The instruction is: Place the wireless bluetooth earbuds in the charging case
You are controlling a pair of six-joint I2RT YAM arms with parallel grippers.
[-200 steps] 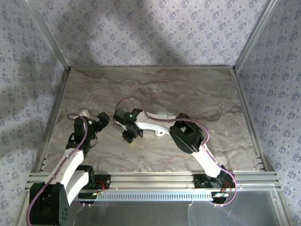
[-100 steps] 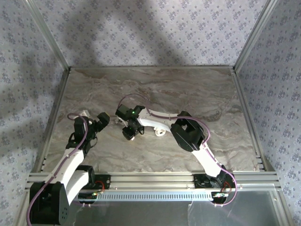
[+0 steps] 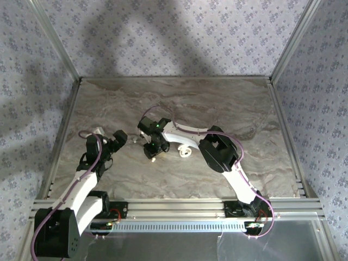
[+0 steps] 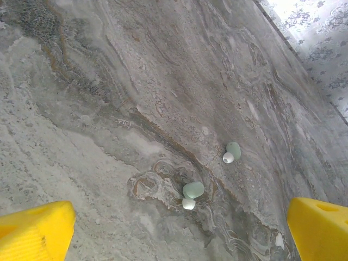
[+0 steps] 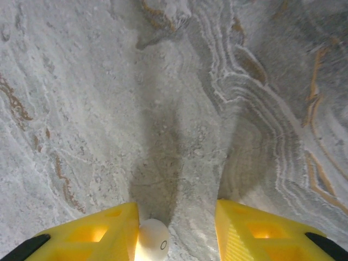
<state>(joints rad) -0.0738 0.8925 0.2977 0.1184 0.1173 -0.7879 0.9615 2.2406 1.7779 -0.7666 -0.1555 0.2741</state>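
Below, a tiny white rounded earbud [image 5: 154,238] lay on the grey marble tabletop [image 5: 81,81] between the right gripper [image 5: 175,220]'s parted yellow fingers, touching one. The left gripper [image 4: 179,231] gaped wide near two more pale earbuds [image 4: 193,190].

The left gripper [image 4: 176,234] is spread wide above the marble-patterned tabletop [image 4: 81,109]. Its yellow fingertips [image 4: 35,231] show at the two lower corners of the view, clear of everything on the stone. One wireless earbud [image 4: 193,190], pale greenish with a white tip, lies on a brown swirl in the grey veining, roughly midway between the fingertips and a little beyond them. A second earbud [image 4: 232,150] of the same colouring lies apart from the first, closer to the tabletop's edge. A flower-patterned wall [image 4: 321,22] rises along that edge.
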